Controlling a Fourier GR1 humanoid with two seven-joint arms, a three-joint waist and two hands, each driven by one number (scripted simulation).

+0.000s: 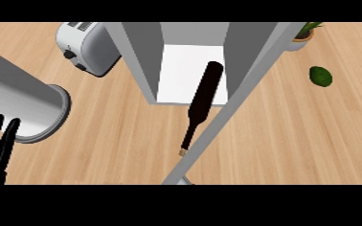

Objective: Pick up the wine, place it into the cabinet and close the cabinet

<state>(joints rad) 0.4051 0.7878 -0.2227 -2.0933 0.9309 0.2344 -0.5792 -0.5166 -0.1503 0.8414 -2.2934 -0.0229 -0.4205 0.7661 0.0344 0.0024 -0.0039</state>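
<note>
Wine bottle (pixel 203 96) black w/ tan cork end. Cabinet (pixel 139 57) grey, white inside. Bench (pixel 113 139) light wood grain. Toaster (pixel 88 45) silver/white. Avocado (pixel 321 76) dk green. My left hand (pixel 7 141) black.

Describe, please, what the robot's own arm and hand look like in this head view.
Only the left side shows, at the view's left edge. The left forearm is out of view. The left hand shows as thin, glossy black fingers. No cables, markings or sleeves are visible. The right arm and hand are out of view.
</note>
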